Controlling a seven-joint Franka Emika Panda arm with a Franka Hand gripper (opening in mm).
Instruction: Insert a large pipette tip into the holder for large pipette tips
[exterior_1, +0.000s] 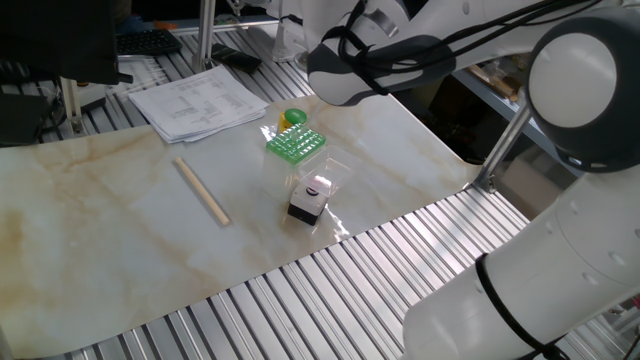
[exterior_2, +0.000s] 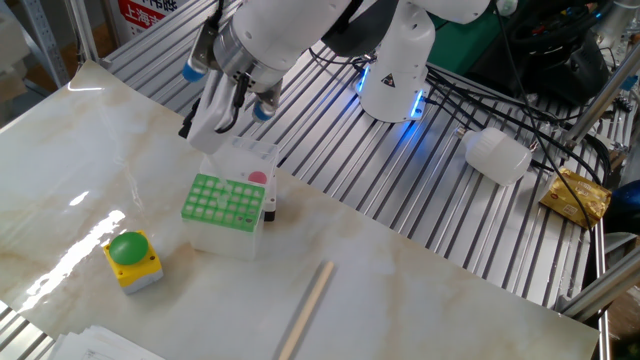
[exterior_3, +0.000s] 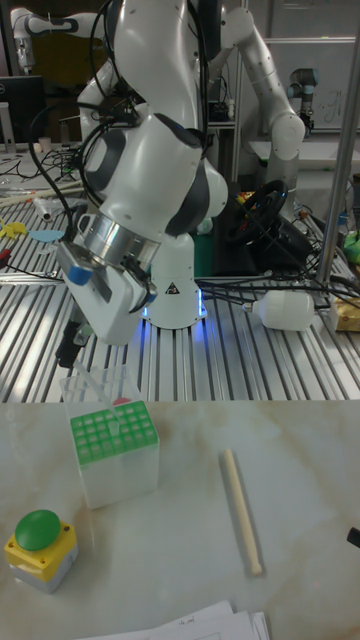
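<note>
The holder for large pipette tips (exterior_2: 222, 200) is a small bright green rack with a grid of holes, standing on a white base on the marble sheet; it also shows as the holder (exterior_3: 113, 431) and the holder (exterior_1: 296, 144). My gripper (exterior_2: 203, 120) hangs above and just behind it, fingers pointing down toward a clear plastic box (exterior_2: 243, 158). In the tall view the gripper (exterior_3: 72, 345) sits over the box's far left corner. The jaws are nearly closed, most likely on something. A large pipette tip can be faintly made out below the jaws. In one fixed view the arm hides the gripper.
A green push button on a yellow box (exterior_2: 130, 258) sits left of the rack. A black block with a pink top (exterior_1: 310, 200) stands beside the clear box. A wooden stick (exterior_2: 305, 308) lies to the right. Papers (exterior_1: 200, 102) lie at the sheet's far corner.
</note>
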